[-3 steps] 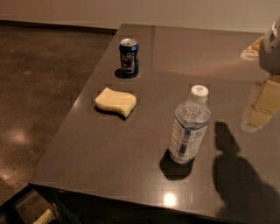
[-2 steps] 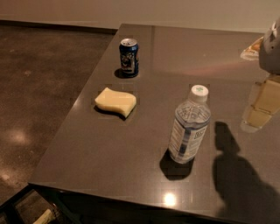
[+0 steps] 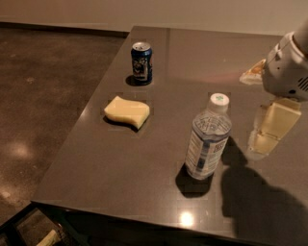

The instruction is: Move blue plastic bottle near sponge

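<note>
Over the right side of the counter (image 3: 120,163), my end effector (image 3: 270,129) hangs pale and yellowish below the white housing of my wrist (image 3: 286,67), tilted down and to the left. It is open; it is clear of every object and holds nothing that I can see. My arm throws a broad dark shadow (image 3: 262,204) on the counter's near right part.

Just to the left of my end effector, apart from it, the blue plastic bottle (image 3: 208,139) stands upright near the counter's front half. Its white cap (image 3: 219,101) is on and its blue-and-white label (image 3: 204,153) wraps the lower body. A small shadow (image 3: 191,185) lies at its base toward the front edge.

The sponge (image 3: 127,111) lies flat, well apart from the bottle, to its left and a little farther back, near the counter's left edge. Its front edge curves in a wave.

Behind the sponge, farther back on the counter, a dark blue soda can (image 3: 141,62) stands upright, apart from the sponge.

At the back right, my gripper's other finger shows, partly hidden by my wrist.

Left of the counter is a brown mottled floor (image 3: 43,96), and a light wall (image 3: 144,12) runs along the top.
</note>
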`<state>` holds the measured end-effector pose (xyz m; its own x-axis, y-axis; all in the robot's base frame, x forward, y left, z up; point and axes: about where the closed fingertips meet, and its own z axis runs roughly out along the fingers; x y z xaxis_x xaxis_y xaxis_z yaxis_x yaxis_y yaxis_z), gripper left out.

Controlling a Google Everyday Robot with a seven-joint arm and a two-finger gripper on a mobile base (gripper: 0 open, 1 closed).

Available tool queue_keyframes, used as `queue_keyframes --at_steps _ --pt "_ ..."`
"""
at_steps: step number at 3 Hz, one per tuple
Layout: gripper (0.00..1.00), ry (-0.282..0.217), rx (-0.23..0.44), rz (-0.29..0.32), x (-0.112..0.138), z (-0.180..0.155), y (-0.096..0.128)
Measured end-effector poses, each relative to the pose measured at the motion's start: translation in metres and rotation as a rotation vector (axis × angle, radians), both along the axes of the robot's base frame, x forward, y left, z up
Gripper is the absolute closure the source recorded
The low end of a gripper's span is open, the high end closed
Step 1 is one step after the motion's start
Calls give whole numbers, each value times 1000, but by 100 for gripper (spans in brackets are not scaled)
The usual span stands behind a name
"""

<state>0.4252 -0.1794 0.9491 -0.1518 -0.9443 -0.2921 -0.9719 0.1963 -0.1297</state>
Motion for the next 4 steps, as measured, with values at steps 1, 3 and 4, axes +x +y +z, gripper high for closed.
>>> queue_keyframes --at_steps 1,3,4 --pt "0 78 135 52 -14 -19 25" --pt "0 146 439 120 -27 -20 57" --pt "18 128 537 144 -30 -17 66"
